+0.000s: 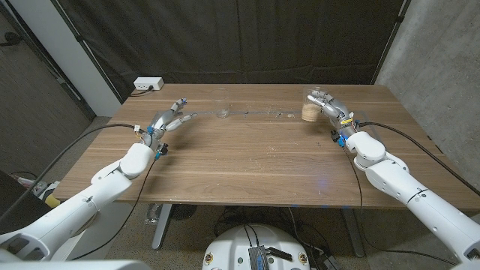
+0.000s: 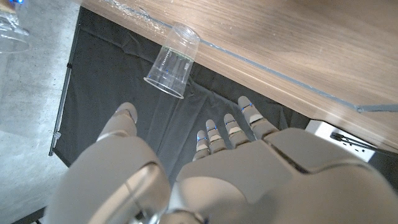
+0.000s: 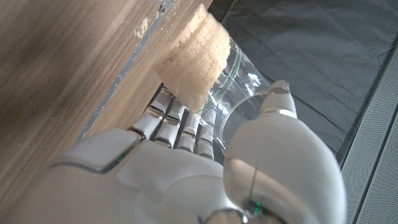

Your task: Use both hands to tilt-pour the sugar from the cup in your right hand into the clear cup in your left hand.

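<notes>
Right hand (image 3: 186, 168) sits closest to my cam, fingers wrapped round the sugar cup (image 3: 205, 68), brown sugar approx. half full, cup held above the table's (image 1: 247, 161) right side. Left hand (image 1: 166, 120) is open, holding nothing; empty clear cup (image 1: 222, 104) stands upright just beyond it. I judge we're at grasp stage: next I close left on it, then lift it.

left hand (image 1: 169, 120) fingers apart, right hand (image 1: 328, 106) fingers wrapped around cup (image 1: 309, 112)
</notes>
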Motion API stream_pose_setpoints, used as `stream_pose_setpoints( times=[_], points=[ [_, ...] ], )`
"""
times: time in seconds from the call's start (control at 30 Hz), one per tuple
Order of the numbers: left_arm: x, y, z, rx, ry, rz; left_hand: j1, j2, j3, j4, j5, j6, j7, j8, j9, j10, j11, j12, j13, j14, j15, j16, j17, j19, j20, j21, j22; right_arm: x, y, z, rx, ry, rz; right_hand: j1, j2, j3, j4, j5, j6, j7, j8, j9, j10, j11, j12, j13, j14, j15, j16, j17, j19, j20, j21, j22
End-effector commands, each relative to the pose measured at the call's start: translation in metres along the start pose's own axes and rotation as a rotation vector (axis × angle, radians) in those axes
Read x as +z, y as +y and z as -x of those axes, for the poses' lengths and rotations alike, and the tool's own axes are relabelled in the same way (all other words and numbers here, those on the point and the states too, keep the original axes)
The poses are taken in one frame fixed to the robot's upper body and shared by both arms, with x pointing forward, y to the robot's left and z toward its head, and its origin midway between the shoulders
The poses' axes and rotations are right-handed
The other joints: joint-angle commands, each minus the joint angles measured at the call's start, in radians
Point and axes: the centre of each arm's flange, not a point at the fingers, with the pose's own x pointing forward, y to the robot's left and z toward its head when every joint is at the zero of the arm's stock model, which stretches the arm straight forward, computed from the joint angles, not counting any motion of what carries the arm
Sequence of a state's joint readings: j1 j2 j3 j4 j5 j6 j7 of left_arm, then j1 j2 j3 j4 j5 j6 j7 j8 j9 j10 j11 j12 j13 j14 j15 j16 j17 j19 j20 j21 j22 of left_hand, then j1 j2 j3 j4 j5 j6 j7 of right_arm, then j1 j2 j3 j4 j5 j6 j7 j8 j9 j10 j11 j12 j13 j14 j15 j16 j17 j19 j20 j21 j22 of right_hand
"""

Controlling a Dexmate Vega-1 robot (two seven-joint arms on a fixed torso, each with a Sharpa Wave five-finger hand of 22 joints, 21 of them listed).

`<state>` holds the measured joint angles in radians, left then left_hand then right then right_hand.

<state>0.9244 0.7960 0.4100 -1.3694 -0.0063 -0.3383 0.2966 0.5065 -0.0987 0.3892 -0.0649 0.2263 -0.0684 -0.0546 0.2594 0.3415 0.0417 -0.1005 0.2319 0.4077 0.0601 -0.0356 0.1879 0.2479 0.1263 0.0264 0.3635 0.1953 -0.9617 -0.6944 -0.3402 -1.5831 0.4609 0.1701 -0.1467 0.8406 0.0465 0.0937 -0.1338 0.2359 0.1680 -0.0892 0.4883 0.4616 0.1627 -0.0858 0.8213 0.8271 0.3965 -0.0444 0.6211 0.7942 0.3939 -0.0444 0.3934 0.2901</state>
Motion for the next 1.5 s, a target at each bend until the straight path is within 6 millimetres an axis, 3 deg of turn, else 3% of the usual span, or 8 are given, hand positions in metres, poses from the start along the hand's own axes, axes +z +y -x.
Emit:
stream_pose_setpoints(
  times=[0.03, 0.33, 0.5, 0.57, 0.87, 1.03, 1.13, 1.5],
  points=[
    [-0.004, -0.010, -0.008, 0.071, 0.013, -0.051, 0.015, -0.008, -0.006, -0.009, 0.011, -0.037, 0.007, 0.002, 0.014, 0.009, 0.003, 0.020, 0.014, -0.010, 0.003, 0.008, 0.010, -0.004, -0.004, -0.004, 0.001, -0.001, -0.003, 0.003, -0.007, 0.000, -0.001, 0.004, 0.010, 0.001, 0.001, -0.005, 0.004, 0.002, 0.005, 0.006, 0.007, 0.002, 0.005, 0.004, 0.006, -0.179, -0.003, 0.002, -0.004, -0.043, 0.008, 0.001],
    [-0.009, -0.019, -0.017, 0.157, 0.021, -0.070, 0.019, -0.008, -0.013, -0.011, 0.019, -0.042, 0.015, 0.013, 0.028, 0.018, -0.004, 0.038, 0.031, -0.006, 0.006, 0.018, 0.022, 0.003, -0.022, -0.004, 0.003, -0.002, -0.006, 0.003, -0.012, 0.007, 0.000, 0.004, 0.010, -0.001, 0.001, -0.007, 0.004, 0.001, 0.006, 0.007, 0.006, 0.001, 0.006, 0.008, 0.005, -0.179, -0.006, 0.003, -0.005, -0.044, 0.009, 0.001],
    [-0.013, -0.026, -0.026, 0.196, 0.017, -0.044, 0.021, -0.013, -0.019, -0.013, 0.022, -0.033, 0.029, 0.023, 0.036, 0.024, 0.001, 0.050, 0.041, 0.004, 0.013, 0.027, 0.031, 0.008, -0.035, -0.003, 0.004, -0.004, -0.007, 0.002, -0.006, 0.008, -0.001, 0.005, 0.011, -0.001, 0.001, -0.008, 0.005, 0.001, 0.006, 0.009, 0.005, 0.006, 0.007, 0.010, 0.006, -0.180, -0.007, 0.003, -0.005, -0.044, 0.009, 0.001],
    [-0.013, -0.029, -0.029, 0.203, 0.015, -0.038, 0.022, -0.018, -0.024, -0.016, 0.026, -0.025, 0.051, 0.031, 0.041, 0.026, 0.008, 0.057, 0.049, 0.004, 0.017, 0.028, 0.036, 0.009, -0.043, -0.004, 0.004, -0.005, -0.008, 0.002, -0.007, 0.010, -0.003, 0.004, 0.011, -0.002, 0.002, -0.008, 0.006, 0.001, 0.006, 0.009, 0.005, 0.002, 0.007, 0.011, 0.006, -0.179, -0.007, 0.004, -0.005, -0.044, 0.010, 0.001],
    [-0.008, -0.035, -0.041, 0.206, 0.011, -0.002, 0.013, -0.041, -0.045, -0.018, 0.030, -0.027, 0.066, 0.038, 0.053, 0.027, 0.026, 0.072, 0.063, 0.005, 0.030, 0.033, 0.048, 0.005, -0.034, -0.008, 0.005, -0.004, -0.010, 0.003, -0.007, 0.008, 0.002, 0.004, 0.013, -0.003, 0.003, -0.009, 0.010, 0.002, 0.008, 0.010, 0.008, 0.007, 0.010, 0.014, 0.007, -0.180, -0.008, 0.004, -0.005, -0.044, 0.011, 0.001],
    [-0.010, -0.035, -0.050, 0.201, 0.044, 0.039, -0.029, -0.086, -0.100, -0.014, 0.031, -0.045, 0.075, 0.038, 0.067, 0.005, 0.042, 0.083, 0.083, -0.012, 0.043, 0.030, 0.062, -0.022, -0.017, -0.022, 0.006, -0.003, -0.011, 0.005, -0.008, 0.007, 0.003, 0.003, 0.013, -0.004, 0.003, -0.010, 0.011, 0.002, 0.008, 0.010, 0.010, 0.007, 0.012, 0.016, 0.008, -0.179, -0.009, 0.003, -0.006, -0.044, 0.011, 0.001],
    [-0.010, -0.039, -0.055, 0.189, 0.054, 0.053, -0.046, -0.093, -0.128, -0.014, 0.032, -0.063, 0.086, 0.033, 0.073, -0.013, 0.052, 0.085, 0.091, -0.024, 0.054, 0.027, 0.068, -0.037, -0.011, -0.030, 0.005, -0.003, -0.011, 0.007, -0.012, 0.010, 0.000, 0.002, 0.014, -0.004, 0.004, -0.011, 0.014, 0.002, 0.009, 0.010, 0.010, 0.007, 0.012, 0.017, 0.009, -0.179, -0.009, 0.004, -0.006, -0.044, 0.012, 0.001],
    [-0.006, -0.049, -0.074, 0.154, 0.055, 0.054, -0.063, -0.093, -0.169, -0.019, 0.037, -0.078, 0.089, 0.029, 0.082, -0.034, 0.061, 0.091, 0.104, -0.043, 0.060, 0.023, 0.078, -0.051, -0.009, -0.040, 0.005, 0.001, -0.011, 0.012, -0.012, 0.008, 0.011, 0.002, 0.016, -0.006, 0.004, -0.012, 0.015, 0.002, 0.009, 0.011, 0.010, 0.008, 0.013, 0.022, 0.007, -0.179, -0.009, 0.005, -0.007, -0.045, 0.013, 0.000]
  ],
)
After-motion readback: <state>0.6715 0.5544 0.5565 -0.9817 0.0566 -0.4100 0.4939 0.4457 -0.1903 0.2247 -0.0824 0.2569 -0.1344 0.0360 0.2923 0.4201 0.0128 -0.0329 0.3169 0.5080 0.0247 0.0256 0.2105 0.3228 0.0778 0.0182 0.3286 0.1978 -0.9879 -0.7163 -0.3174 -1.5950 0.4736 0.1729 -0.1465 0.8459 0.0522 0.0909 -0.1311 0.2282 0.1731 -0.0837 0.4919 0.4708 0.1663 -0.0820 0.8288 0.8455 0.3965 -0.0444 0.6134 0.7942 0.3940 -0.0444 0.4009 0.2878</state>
